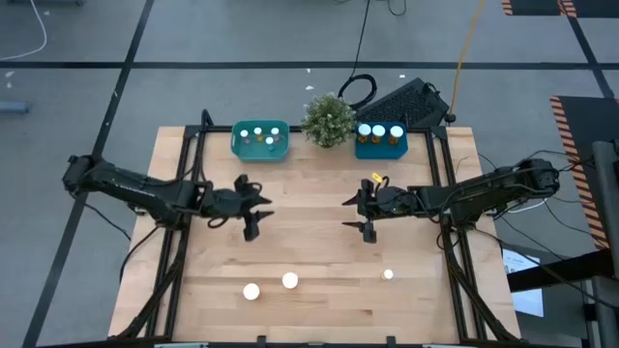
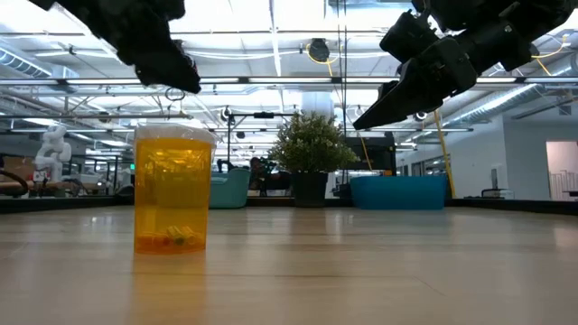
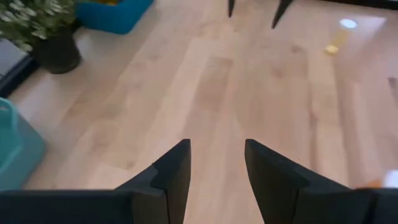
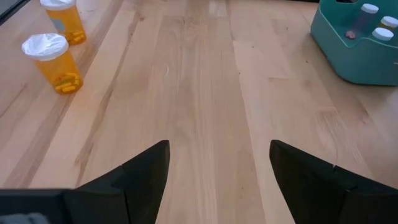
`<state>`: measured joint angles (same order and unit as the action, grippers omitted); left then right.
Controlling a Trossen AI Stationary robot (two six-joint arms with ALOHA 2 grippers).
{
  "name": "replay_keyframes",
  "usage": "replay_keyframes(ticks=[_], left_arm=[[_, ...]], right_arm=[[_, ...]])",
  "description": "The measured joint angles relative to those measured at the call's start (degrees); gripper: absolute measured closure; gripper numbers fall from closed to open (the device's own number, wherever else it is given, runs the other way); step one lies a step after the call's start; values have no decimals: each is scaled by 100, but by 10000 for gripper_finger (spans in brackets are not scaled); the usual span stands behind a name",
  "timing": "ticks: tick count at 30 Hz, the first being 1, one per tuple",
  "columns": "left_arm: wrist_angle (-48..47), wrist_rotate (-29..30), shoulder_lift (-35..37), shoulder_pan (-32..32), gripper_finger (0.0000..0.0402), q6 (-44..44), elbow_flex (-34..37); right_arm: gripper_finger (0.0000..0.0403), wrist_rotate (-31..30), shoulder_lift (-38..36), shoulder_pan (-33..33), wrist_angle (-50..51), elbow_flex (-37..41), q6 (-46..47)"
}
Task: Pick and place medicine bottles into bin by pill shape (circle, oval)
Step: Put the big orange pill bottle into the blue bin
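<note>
Three medicine bottles with white caps stand upright on the wooden table near its front edge (image 1: 251, 291), (image 1: 289, 280), (image 1: 388, 275). One amber bottle (image 2: 172, 190) looms large in the low view. More bottles stand in the teal bin (image 1: 261, 140) and in the blue bin (image 1: 380, 138) at the far edge. My left gripper (image 1: 258, 217) hovers open over the table's middle left, with nothing between its fingers (image 3: 216, 152). My right gripper (image 1: 356, 215) faces it from the middle right, also open and holding nothing (image 4: 217, 152). Two amber bottles (image 4: 53, 62), (image 4: 64, 18) show beyond its fingers.
A green potted plant (image 1: 329, 118) stands between the two bins at the far edge. A dark keyboard-like object (image 1: 406, 97) lies behind the blue bin. Bare wood stretches between the two grippers and down to the bottles.
</note>
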<state>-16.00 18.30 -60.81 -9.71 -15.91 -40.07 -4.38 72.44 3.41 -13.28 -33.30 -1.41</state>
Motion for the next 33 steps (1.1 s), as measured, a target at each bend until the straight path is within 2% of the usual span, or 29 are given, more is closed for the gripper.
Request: replay_keyframes(ticks=[8,13,22,33], left_arm=[[29,404,-244,-1060,213,-599,1],[386,459,-790,-1573,184,-648,6],[1354,484,-1571,-2062,142,-663,0],[1587,471,-1697,-2527,140,-754,0]], right_arm=[[133,163,0,283,-33,0,-77],[133,151,0,383,-136,0,-140],[133,144,0,399,-323,-2,-203],[133,144,0,377,-543,-2,-278]])
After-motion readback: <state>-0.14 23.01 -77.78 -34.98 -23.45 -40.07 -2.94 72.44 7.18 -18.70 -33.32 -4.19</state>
